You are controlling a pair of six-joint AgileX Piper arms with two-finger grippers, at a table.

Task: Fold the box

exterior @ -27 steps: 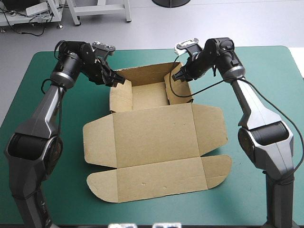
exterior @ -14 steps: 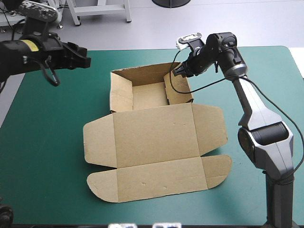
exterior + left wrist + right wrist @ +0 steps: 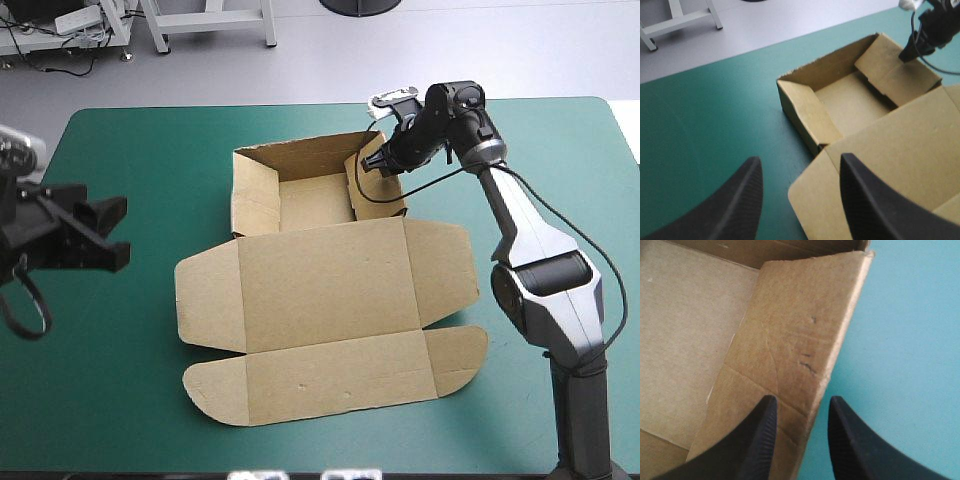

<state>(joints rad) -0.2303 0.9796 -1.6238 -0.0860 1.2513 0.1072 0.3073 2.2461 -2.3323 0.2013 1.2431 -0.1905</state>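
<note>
Teal-green cover [image 3: 140, 340] lies flat, w/ rounded far corners.

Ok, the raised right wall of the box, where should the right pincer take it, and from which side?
Take the right wall of the box by its free top edge, coming from above. It is a thin sheet standing on edge, so one finger inside the tray and one outside should pinch it. The right pincer is open, astride that edge.

High view overhead from behind; left wrist far, right wrist close; box [image 3: 330, 290] in all 3.
</note>
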